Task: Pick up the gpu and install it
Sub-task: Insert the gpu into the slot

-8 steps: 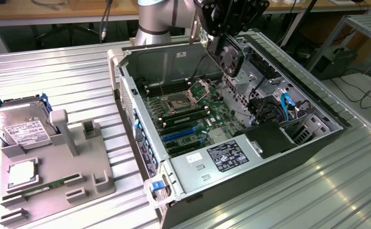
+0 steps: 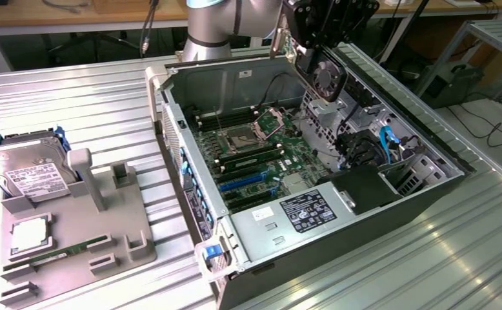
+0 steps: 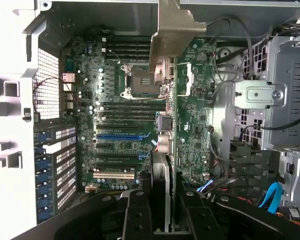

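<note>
My gripper (image 2: pixel 317 44) is shut on the gpu (image 2: pixel 322 72) and holds it in the air over the back part of the open computer case (image 2: pixel 173 129). The card hangs on edge, its dark fan face toward the exterior view's right and its pale metal bracket (image 2: pixel 279 40) up beside the fingers. In the wrist view the gripper (image 3: pixel 167 216) clamps the gpu (image 3: pixel 191 115) edge-on, with the bracket (image 3: pixel 176 30) at the far end. Below it lies the motherboard (image 3: pixel 115 110) with its blue expansion slots (image 3: pixel 121 135), also seen in the exterior view (image 2: pixel 246 183).
A grey fixture tray (image 2: pixel 79 239) at the exterior view's left carries a silver hard drive (image 2: pixel 27 171), a processor (image 2: pixel 29 234) and a narrow RAM stick (image 2: pixel 59 254). Inside the case are the power supply (image 2: pixel 307 210), drive cages (image 2: pixel 354 103) and blue cables (image 2: pixel 387 143).
</note>
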Action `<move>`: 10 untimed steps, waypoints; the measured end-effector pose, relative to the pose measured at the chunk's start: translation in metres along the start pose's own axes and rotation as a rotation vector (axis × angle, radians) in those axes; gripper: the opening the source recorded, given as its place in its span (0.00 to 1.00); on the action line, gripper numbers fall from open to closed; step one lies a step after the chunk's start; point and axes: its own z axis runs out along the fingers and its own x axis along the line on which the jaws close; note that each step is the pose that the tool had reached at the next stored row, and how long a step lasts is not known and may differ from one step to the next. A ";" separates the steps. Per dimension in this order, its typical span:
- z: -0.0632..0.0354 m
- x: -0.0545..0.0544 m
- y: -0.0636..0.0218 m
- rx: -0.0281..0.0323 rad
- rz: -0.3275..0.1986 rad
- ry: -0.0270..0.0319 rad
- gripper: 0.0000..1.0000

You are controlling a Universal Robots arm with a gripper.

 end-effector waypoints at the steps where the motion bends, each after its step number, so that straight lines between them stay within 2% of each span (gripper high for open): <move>1: 0.0000 0.000 0.0000 0.0000 -0.005 0.0000 0.27; 10: 0.0000 0.000 0.0000 0.0000 -0.120 -0.0005 0.27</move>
